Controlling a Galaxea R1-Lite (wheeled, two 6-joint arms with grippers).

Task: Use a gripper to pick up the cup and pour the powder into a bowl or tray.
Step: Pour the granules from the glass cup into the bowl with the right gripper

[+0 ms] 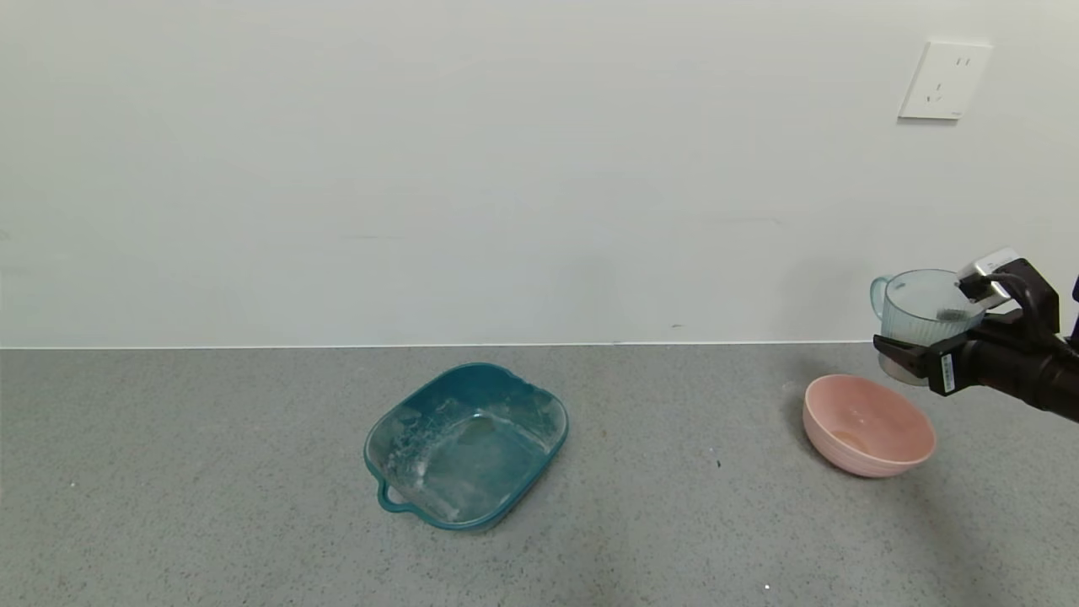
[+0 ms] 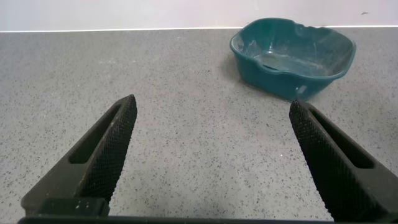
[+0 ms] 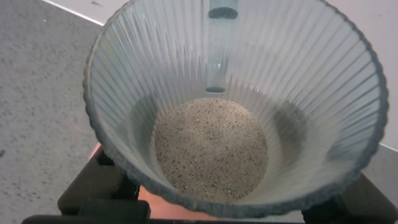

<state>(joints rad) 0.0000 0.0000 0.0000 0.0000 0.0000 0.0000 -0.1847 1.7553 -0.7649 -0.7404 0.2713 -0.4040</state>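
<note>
Cup [image 1: 923, 310], ribbed pale blue-green w/ small loop handle at the rim, hangs upright in the air just behind and above the pink bowl [image 1: 868, 426], clamped by my right gripper [image 1: 931, 354], jaws pinching it low on the wall from either side. Arm comes in from the right of the bowl. Through the right wrist cam I look straight down the cup [image 3: 236, 106]: the floor is covered with speckled tan powder, distinct from the grey counter outside. A sliver of pink bowl [image 3: 165, 199] peeks under the cup's base, between the black fingers [image 3: 99, 186].

Bowl sits on the grey speckled counter [image 1: 211, 472], a faint tan smudge on its inner floor. Teal tray [image 1: 465, 444], squarish w/ a handle and whitish residue streaked inside, rests well to the bowl's left. White wall socket [image 1: 944, 80] is high on the wall behind the bowl.

Left gripper [image 2: 211, 149] is raised over the counter, well left of the bowl, jaws spread wide w/ nothing between them; the teal tray [image 2: 292, 56] lies ahead of it.
</note>
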